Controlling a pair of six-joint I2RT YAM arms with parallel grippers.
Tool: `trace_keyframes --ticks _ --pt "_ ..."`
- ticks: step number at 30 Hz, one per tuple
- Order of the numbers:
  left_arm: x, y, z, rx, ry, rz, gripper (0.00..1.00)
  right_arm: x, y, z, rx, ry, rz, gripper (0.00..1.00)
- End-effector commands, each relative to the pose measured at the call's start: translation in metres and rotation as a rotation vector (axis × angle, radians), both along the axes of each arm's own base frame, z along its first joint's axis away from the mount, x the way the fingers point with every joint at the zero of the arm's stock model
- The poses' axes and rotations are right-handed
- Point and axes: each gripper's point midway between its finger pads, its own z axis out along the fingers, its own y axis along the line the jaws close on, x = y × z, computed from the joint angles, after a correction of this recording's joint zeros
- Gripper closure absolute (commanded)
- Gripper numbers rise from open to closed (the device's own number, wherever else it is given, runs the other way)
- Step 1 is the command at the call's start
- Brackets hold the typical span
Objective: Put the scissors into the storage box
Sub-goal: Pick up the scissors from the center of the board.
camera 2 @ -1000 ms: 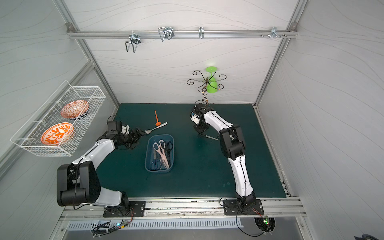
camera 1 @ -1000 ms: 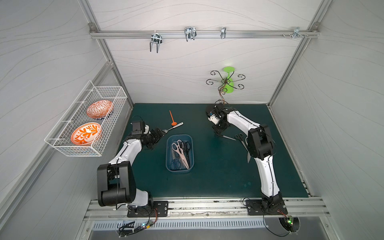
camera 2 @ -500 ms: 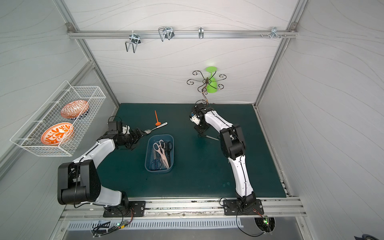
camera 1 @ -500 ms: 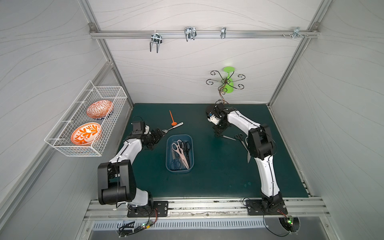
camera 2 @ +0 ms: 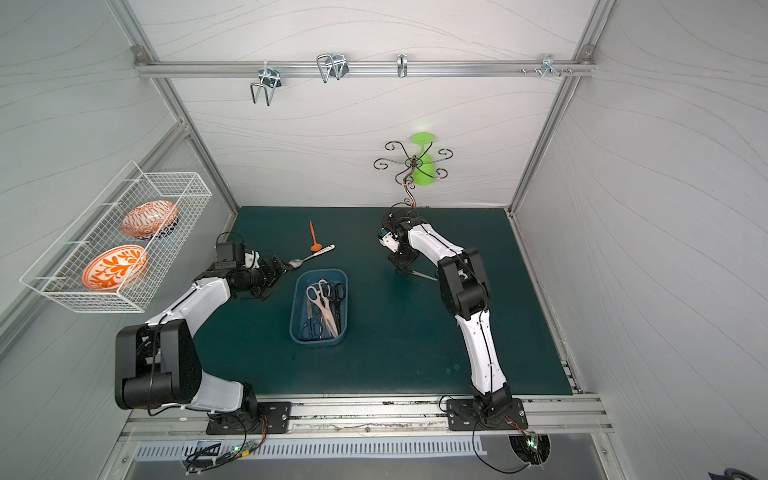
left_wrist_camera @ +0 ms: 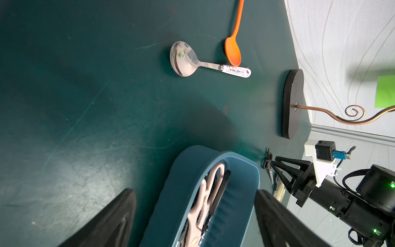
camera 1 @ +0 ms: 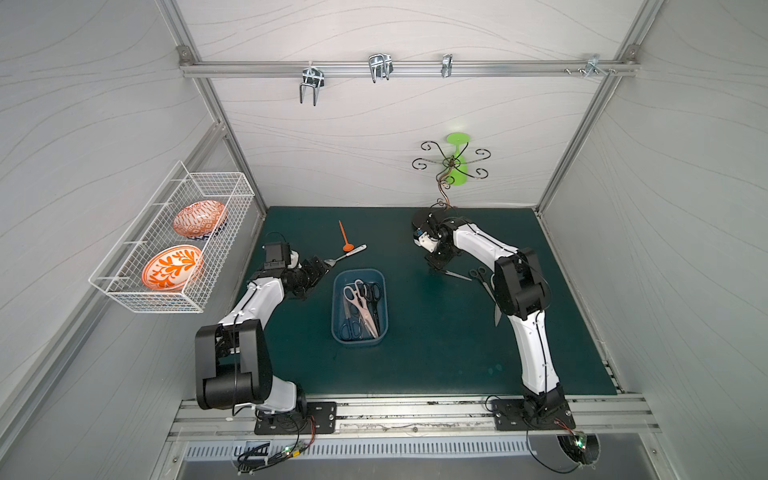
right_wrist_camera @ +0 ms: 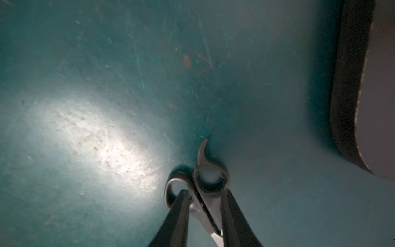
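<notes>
The blue storage box (camera 1: pixel 337 307) sits mid-mat and holds several scissors, a pink-handled pair (camera 1: pixel 362 305) among black ones. My left gripper (camera 1: pixel 313 274) is open and low by the box's far left corner. In the left wrist view its fingers (left_wrist_camera: pixel 111 220) flank the box end (left_wrist_camera: pixel 186 181) without touching it. My right gripper (camera 1: pixel 436 264) points down at the mat, partly open over the grey handles of a steel pair of scissors (right_wrist_camera: pixel 205 179), whose blade (camera 1: pixel 457 275) trails right. A black-handled pair (camera 1: pixel 482 278) lies beside my right arm, partly hidden.
A steel spoon (camera 1: pixel 345 257) and an orange spoon (camera 1: pixel 344 239) lie behind the box. The hook stand's dark round base (right_wrist_camera: pixel 352 85) stands close behind my right gripper, with a green glass (camera 1: pixel 457 162) hanging on it. A white wire basket (camera 1: pixel 174 245) with bowls hangs on the left wall.
</notes>
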Motion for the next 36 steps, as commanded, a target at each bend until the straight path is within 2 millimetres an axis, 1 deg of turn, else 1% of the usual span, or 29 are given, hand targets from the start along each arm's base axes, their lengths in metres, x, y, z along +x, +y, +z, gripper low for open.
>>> trace_keyframes --ticks 1,9,16,24,26,27,34,36 --pt "0.007 0.002 0.006 0.026 -0.030 -0.009 0.09 -0.004 0.003 -0.014 -0.012 0.028 0.025 0.70" --pt "0.007 0.002 0.005 0.024 -0.024 -0.008 0.09 -0.009 0.004 -0.024 -0.004 0.056 0.021 0.70" --pt "0.007 0.002 0.004 0.026 -0.022 -0.009 0.09 -0.014 0.004 -0.040 -0.016 0.091 0.010 0.71" --pt "0.008 0.002 0.003 0.021 -0.020 -0.008 0.09 -0.023 -0.004 -0.048 -0.068 0.103 0.007 0.72" --pt "0.008 0.002 0.003 0.019 -0.019 -0.008 0.09 -0.025 -0.005 -0.051 -0.080 0.108 0.007 0.75" --pt "0.008 0.001 0.003 0.019 -0.021 -0.009 0.09 -0.026 -0.005 -0.052 -0.086 0.107 0.009 0.78" --pt "0.008 0.002 0.003 0.019 -0.019 -0.008 0.09 -0.026 -0.008 -0.056 -0.110 0.107 0.006 0.86" --pt "0.008 0.002 0.003 0.018 -0.018 -0.008 0.09 -0.026 -0.008 -0.056 -0.110 0.105 0.003 0.92"
